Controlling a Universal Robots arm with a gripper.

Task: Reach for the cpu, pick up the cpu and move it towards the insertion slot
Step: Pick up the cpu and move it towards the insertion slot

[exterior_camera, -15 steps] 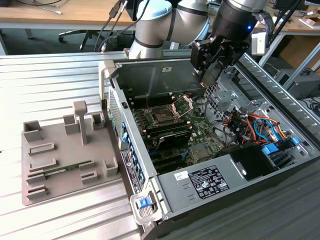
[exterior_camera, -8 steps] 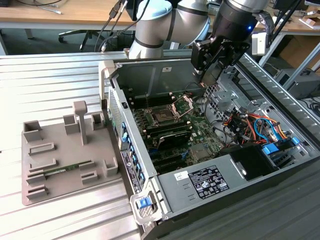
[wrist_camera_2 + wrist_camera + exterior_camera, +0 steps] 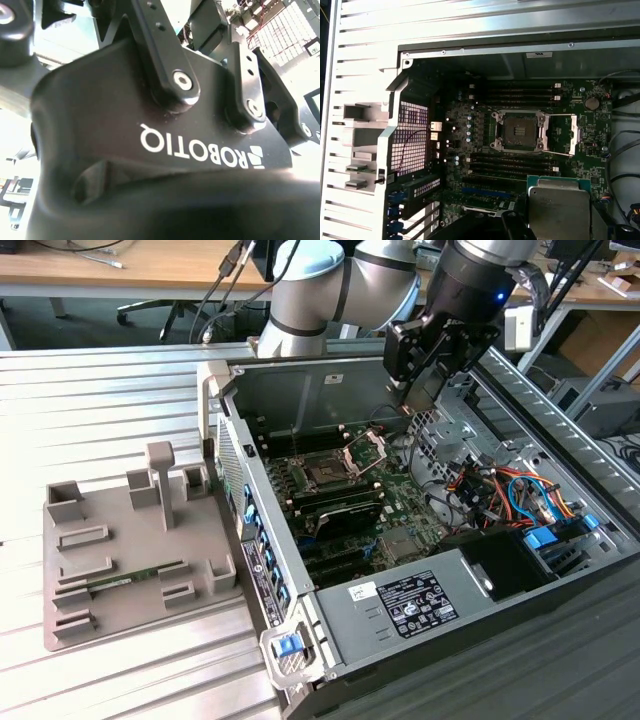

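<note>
cpu, the small flat square chip with a pale silver top, is already picked up. your black gripper grasps it, up above the open computer case. the square dark insertion slot with its shiny metal frame waits open, near but not reached.

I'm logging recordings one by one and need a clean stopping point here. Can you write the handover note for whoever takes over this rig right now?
Gripper: above the far side of the open case in the exterior view, jaws shut on the cpu, which is lifted with its silvery top facing the first wrist camera.
Insertion slot: socket bare, its silver frame swung open.
Done: cpu reached and picked up.
Left: the cpu is not yet over the slot; it hangs off to one side, apart from it.
</note>
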